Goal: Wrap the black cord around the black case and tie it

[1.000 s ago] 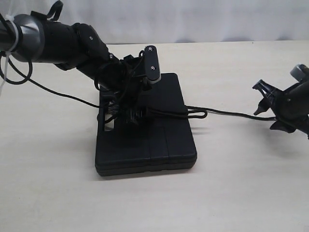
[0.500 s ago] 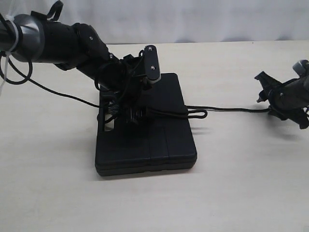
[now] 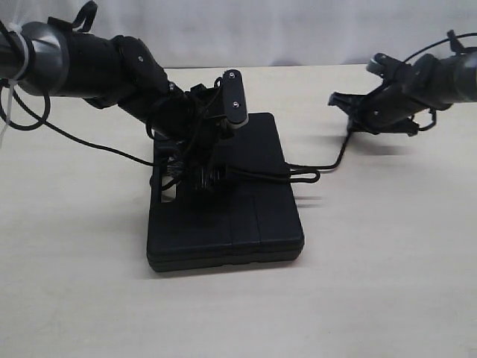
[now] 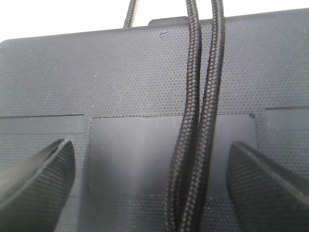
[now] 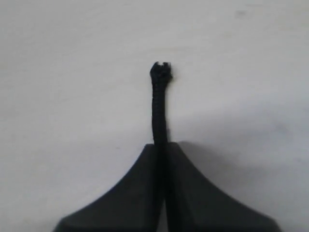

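Since a second ago our right jaws have swung from the table's (image 3: 387, 268) right edge toward its far edge, clenched on the black cord's (image 5: 158, 106) tip. Left jaws stand released astride two cord strands on the black case (image 3: 246, 216), mid-table; we see open table all round.

The pale, faintly textured worktop (image 3: 387, 283) carried the black case (image 3: 223, 224), lying flat. A loop of the black cord (image 3: 305, 176) stuck out past the case's right edge, casting a thin shadow on the worktop.
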{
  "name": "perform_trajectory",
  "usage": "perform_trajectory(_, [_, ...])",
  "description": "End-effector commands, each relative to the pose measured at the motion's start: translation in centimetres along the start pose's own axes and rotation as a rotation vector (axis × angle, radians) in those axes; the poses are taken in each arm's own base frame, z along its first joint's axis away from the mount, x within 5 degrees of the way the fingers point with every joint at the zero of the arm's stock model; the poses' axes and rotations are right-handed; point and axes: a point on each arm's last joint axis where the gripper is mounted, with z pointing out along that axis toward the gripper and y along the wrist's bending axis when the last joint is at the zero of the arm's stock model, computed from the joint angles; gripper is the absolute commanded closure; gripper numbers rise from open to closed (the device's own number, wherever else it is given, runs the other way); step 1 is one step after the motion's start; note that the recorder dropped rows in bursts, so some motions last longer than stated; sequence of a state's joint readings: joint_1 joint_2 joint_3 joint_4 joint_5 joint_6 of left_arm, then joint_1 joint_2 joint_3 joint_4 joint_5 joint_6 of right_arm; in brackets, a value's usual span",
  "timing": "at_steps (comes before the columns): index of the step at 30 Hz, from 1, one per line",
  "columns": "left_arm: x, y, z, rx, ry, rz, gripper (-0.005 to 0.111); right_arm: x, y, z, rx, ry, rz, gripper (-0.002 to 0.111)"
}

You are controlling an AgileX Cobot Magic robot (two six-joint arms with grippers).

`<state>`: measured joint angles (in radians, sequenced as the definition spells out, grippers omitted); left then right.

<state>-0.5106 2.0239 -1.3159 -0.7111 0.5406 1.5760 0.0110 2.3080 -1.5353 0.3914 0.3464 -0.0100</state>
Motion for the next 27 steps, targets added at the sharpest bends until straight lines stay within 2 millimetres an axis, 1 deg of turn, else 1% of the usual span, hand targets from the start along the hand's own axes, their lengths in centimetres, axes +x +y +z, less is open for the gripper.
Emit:
perform_trajectory(1, [0.0,0.0,0.2,0.0,0.003,0.002,0.027,2.2,3.5,2.0,-0.035,0.158,-0.221,0.102])
perform_trajectory(2, [0.0,0.0,0.2,0.0,0.003,0.002,0.027,1.6,4.4,1.6,-0.035,0.153,-0.265,0.098])
perform_trajectory(3, [0.0,0.0,0.2,0.0,0.003,0.002,0.027,1.0,4.7,1.1,-0.03,0.164,-0.278,0.091])
perform_trajectory(4, [0.0,0.0,0.2,0.0,0.003,0.002,0.027,-0.1,5.5,-0.3,-0.028,0.201,-0.266,0.077])
perform_trajectory(6, [0.0,0.0,0.2,0.0,0.003,0.002,0.027,-0.8,5.6,-1.6,-0.003,0.238,-0.275,0.064])
perform_trajectory(7, [0.0,0.0,0.2,0.0,0.003,0.002,0.027,-1.2,5.5,-2.5,0.029,0.258,-0.309,0.058])
perform_trajectory(8, [0.0,-0.1,0.2,0.002,0.002,0.0,0.027,-1.4,5.3,-3.9,0.076,0.293,-0.348,0.054])
perform_trajectory(12, [0.0,0.0,0.2,-0.001,0.002,0.0,0.027,-1.0,5.5,-5.9,0.1,0.387,-0.345,0.054])
perform_trajectory(14, [0.0,0.0,0.2,-0.001,0.002,0.0,0.027,-0.8,5.5,-7.3,0.116,0.443,-0.349,0.054])
perform_trajectory(16, [0.0,0.0,0.2,-0.001,0.002,0.0,0.027,-0.2,5.3,-8.7,0.116,0.433,-0.343,0.054])
perform_trajectory(17, [0.0,0.0,0.2,-0.006,0.002,0.0,0.027,0.3,4.8,-9.0,0.123,0.412,-0.308,0.054])
perform_trajectory(19, [0.0,0.0,0.2,-0.009,0.002,0.0,0.027,1.4,3.7,-8.8,0.131,0.339,-0.199,0.054])
perform_trajectory(20, [0.0,0.0,0.2,-0.009,0.002,0.0,0.027,2.2,3.1,-7.9,0.12,0.278,-0.117,0.054])
perform_trajectory(21, [0.0,0.0,0.2,-0.009,0.002,0.0,0.027,2.7,2.9,-7.5,0.111,0.262,-0.086,0.054])
perform_trajectory(23, [0.0,0.0,0.2,-0.009,0.002,0.0,0.027,4.6,2.1,-5.5,0.088,0.24,-0.012,0.054])
perform_trajectory(25, [0.0,0.0,0.2,-0.009,0.002,0.0,0.027,5.2,1.6,-4.2,0.095,0.239,0.018,0.054])
perform_trajectory(27, [0.0,0.0,0.2,-0.009,0.002,0.0,0.027,5.4,1.2,-3.2,0.101,0.235,0.024,0.054])
